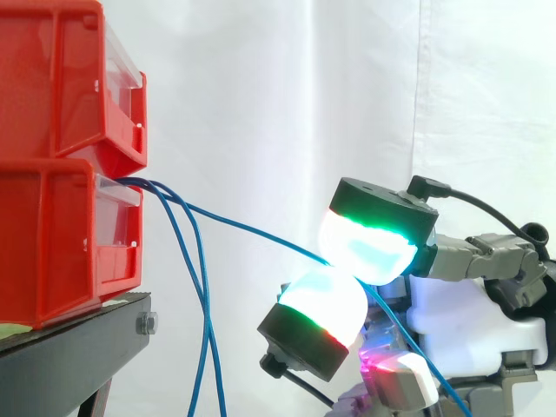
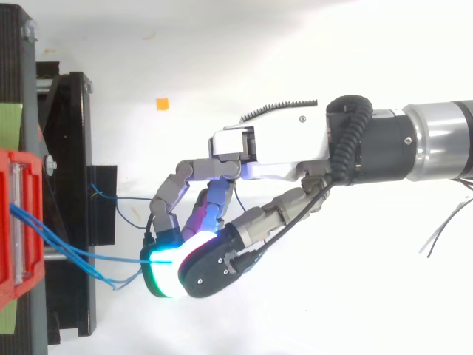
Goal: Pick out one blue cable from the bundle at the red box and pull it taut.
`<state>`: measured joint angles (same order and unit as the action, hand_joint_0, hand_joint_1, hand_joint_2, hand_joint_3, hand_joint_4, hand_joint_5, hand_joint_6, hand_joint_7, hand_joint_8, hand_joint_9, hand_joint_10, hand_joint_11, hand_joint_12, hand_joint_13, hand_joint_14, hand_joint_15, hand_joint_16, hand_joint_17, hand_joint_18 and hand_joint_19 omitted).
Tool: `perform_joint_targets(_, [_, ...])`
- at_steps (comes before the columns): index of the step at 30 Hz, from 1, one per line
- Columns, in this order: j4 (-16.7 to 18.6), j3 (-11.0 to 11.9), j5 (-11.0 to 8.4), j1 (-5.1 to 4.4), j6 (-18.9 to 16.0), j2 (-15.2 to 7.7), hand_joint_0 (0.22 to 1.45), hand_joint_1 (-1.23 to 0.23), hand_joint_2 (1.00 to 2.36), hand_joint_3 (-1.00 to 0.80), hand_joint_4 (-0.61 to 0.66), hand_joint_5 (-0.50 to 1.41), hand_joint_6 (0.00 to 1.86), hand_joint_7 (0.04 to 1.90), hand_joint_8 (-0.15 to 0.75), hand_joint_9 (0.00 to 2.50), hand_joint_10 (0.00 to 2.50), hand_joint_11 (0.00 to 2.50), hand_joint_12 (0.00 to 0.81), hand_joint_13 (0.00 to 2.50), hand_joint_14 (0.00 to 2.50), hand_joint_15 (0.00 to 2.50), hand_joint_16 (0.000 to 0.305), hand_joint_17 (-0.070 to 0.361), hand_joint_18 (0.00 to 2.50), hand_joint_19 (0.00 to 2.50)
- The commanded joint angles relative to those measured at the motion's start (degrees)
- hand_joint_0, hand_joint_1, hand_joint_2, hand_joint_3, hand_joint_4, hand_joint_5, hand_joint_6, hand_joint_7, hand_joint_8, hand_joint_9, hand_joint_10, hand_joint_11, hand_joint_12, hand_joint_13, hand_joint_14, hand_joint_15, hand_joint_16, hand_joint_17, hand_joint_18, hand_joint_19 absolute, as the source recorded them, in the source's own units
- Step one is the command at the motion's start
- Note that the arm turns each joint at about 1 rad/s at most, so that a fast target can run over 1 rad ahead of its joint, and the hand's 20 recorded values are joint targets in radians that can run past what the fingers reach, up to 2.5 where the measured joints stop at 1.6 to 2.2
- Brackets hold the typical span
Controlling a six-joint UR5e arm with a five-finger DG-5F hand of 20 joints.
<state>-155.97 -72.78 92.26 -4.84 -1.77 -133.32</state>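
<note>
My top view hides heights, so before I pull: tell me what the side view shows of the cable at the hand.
Observer: One blue cable is pinched between two glowing fingertips of the hand, one pad above it and one below.
Operator: Give me its line back to the box.
Observer: It leaves the front of the lower red bin and slopes down to the pads, nearly straight with a slight bow.
Operator: Report the rest of the bundle.
Observer: Two other blue cables hang from the same bin, apart from the hand, and drop out of view at the bottom.
</note>
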Motion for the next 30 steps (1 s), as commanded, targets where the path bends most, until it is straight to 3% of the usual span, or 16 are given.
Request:
perform_joint_targets(1, [-1.2,0.0,-0.24,-0.17,-4.3,0.0,0.67,-0.77,1.02,-0.13,-0.21,-0.14,0.94,0.93,0.381,1.17,0.02,0.54,0.2,0.86,0.01,0.27,0.02,0.045,0.69,0.42])
perform_joint_targets(6, [-1.3,0.0,-0.5,-0.26,-6.6,0.0,0.67,-0.77,1.02,-0.14,-0.21,-0.14,0.94,0.93,0.362,1.17,0.02,0.57,0.204,0.85,0.01,0.28,0.019,0.044,0.66,0.43])
perform_joint_targets(22, [-2.0,0.0,0.02,0.62,-6.7,0.0,0.68,-0.76,1.02,-0.14,-0.22,-0.15,0.94,0.91,0.334,1.14,0.02,0.59,0.207,0.83,0.01,0.3,0.02,0.045,0.64,0.44])
perform_joint_targets(30, [-3.7,-0.3,2.49,1.67,-6.5,1.0,0.68,-0.76,1.02,-0.14,-0.22,-0.15,0.94,0.91,0.333,1.14,0.02,0.59,0.21,0.82,0.01,0.28,0.02,0.045,0.64,0.44])
